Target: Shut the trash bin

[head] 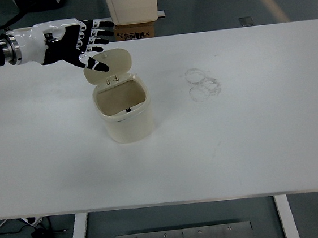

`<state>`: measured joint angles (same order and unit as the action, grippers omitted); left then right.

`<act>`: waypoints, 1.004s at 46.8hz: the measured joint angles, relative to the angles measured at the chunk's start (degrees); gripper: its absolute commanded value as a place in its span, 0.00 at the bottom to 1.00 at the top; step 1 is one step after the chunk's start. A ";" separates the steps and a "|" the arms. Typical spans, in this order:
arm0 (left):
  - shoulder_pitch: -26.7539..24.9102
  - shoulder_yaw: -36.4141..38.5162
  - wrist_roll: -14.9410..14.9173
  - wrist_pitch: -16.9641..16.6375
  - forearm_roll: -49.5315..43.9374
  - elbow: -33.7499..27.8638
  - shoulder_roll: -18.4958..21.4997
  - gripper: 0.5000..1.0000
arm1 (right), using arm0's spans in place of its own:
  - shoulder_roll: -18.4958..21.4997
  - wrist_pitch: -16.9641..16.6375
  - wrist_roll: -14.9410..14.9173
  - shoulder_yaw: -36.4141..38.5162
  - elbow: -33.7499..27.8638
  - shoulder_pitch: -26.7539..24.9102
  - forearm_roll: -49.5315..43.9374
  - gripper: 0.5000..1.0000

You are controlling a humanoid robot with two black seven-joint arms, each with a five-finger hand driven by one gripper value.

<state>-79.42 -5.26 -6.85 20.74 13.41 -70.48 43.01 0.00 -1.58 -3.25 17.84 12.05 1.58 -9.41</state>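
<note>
A small cream trash bin (125,114) stands on the white table (251,126), left of the middle. Its round hinged lid (111,65) is raised at the back, tilted up, and the inside of the bin shows. My left hand (85,42), white and black, comes in from the upper left and hovers just above and behind the lid. Its fingers are spread and hold nothing; the thumb tip lies at the lid's upper face. My right arm does not show.
A cardboard box (136,29) with a cream cabinet (131,1) on top stands on the floor beyond the table's far edge. Faint ring marks (202,82) stain the table right of the bin. Cables (23,230) lie on the floor at the lower left.
</note>
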 measured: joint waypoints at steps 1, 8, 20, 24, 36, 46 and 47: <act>0.16 0.00 0.00 -0.01 -0.06 -0.14 -0.05 1.00 | 0.00 0.00 0.00 0.00 0.00 0.00 0.00 0.99; 0.30 -0.48 0.23 0.10 -1.92 -1.19 -0.16 1.00 | 0.00 0.00 -0.01 0.00 0.00 0.01 0.00 0.99; -1.46 -0.99 0.36 0.80 -6.28 -4.05 2.23 1.00 | 0.00 0.01 0.00 0.00 0.00 0.00 0.00 0.99; -1.58 -0.98 0.36 1.37 -6.43 -5.55 3.13 1.00 | 0.00 0.00 -0.01 0.00 0.00 0.00 0.00 0.99; -1.10 -0.78 0.26 0.77 -6.46 -7.48 5.56 1.00 | 0.00 0.00 0.00 0.00 0.00 0.00 0.00 0.99; -3.02 -0.77 0.25 -1.81 -5.22 -5.30 5.97 1.00 | 0.00 0.00 0.01 0.00 -0.01 0.00 0.00 0.99; -2.91 -0.59 0.25 -1.82 -4.86 -4.93 5.91 1.00 | 0.00 0.01 0.00 0.00 0.00 0.01 0.00 0.99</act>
<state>-82.33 -5.85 -6.60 18.92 8.55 -75.41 48.92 0.00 -1.58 -3.26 17.84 12.04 1.59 -9.40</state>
